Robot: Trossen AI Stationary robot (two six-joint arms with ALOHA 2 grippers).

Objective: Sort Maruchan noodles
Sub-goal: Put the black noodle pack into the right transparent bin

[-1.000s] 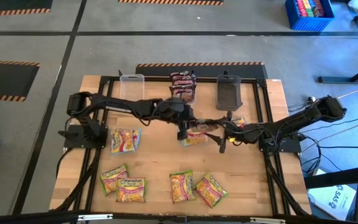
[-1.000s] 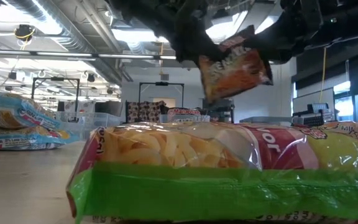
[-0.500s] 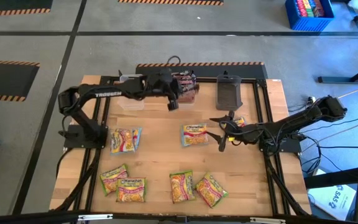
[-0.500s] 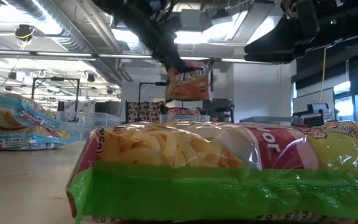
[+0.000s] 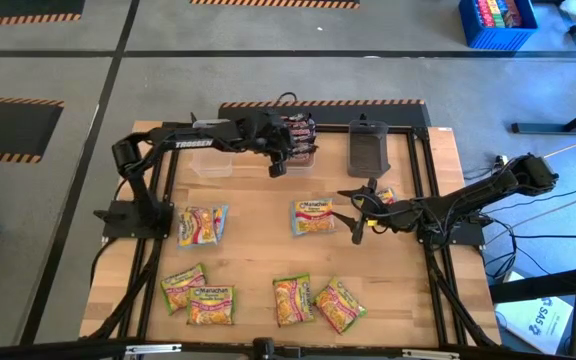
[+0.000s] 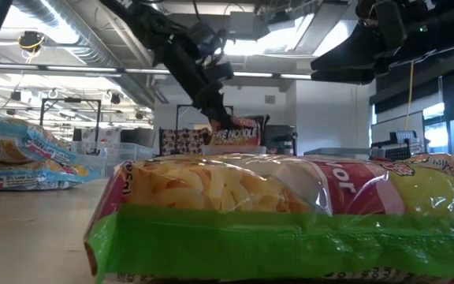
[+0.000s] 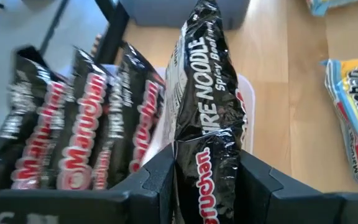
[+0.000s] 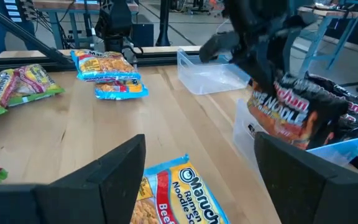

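Observation:
My left gripper point(image 5: 277, 164) is shut on a dark maroon-red noodle packet point(image 7: 205, 93) and hangs at the table's far side over a clear tub point(image 5: 298, 152). Several like dark packets point(image 7: 79, 130) stand on edge in that tub. My right gripper point(image 5: 357, 216) stands open right of the table's middle, above the right end of a yellow-orange, blue-edged packet point(image 8: 173, 193) that lies flat on the table. Nothing is between its fingers. My left gripper pinches one end of the dark packet point(image 7: 205, 171) between its two fingers point(image 7: 163, 177), one on each flat face. The fingers slant down from the table's left. The packet hangs below them point(image 8: 291, 115), over the tub; whether its lower end touches the tub I cannot tell.
An empty clear tub point(image 5: 211, 150) stands left of the filled one and a dark grey tub point(image 5: 367, 148) right of it. Yellow, blue-edged packets point(image 5: 201, 225) lie at the left. Several yellow-green packets point(image 5: 293, 300) lie along the near edge.
My left gripper has carried the dark packet from the table's middle toward the far edge and down, to the tub of dark packets. The packet, earlier tilted and high, now hangs lower over the tub. The yellow, blue-edged packet has stayed where it was.

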